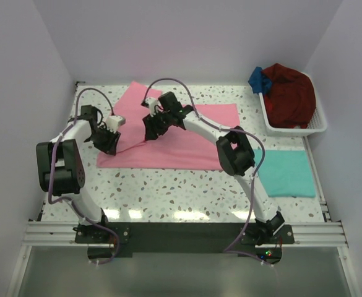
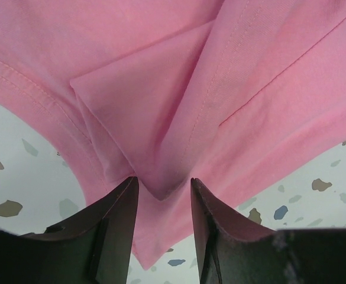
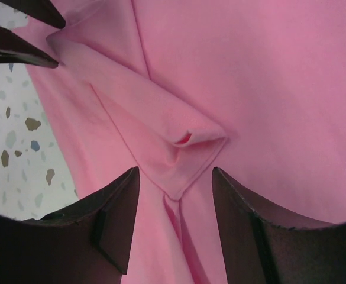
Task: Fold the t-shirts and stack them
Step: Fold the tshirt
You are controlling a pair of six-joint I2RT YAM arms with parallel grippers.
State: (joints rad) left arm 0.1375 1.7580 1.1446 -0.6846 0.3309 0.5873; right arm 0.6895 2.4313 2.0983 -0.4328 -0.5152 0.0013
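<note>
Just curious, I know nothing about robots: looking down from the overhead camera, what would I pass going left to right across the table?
left gripper → right gripper → teal t-shirt

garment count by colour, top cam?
Pink t-shirt: 1
Teal t-shirt, folded: 1
Dark red garment, in the basket: 1
Blue garment, in the basket: 1
Total: 4 visible; anything under the dark red one is hidden.
</note>
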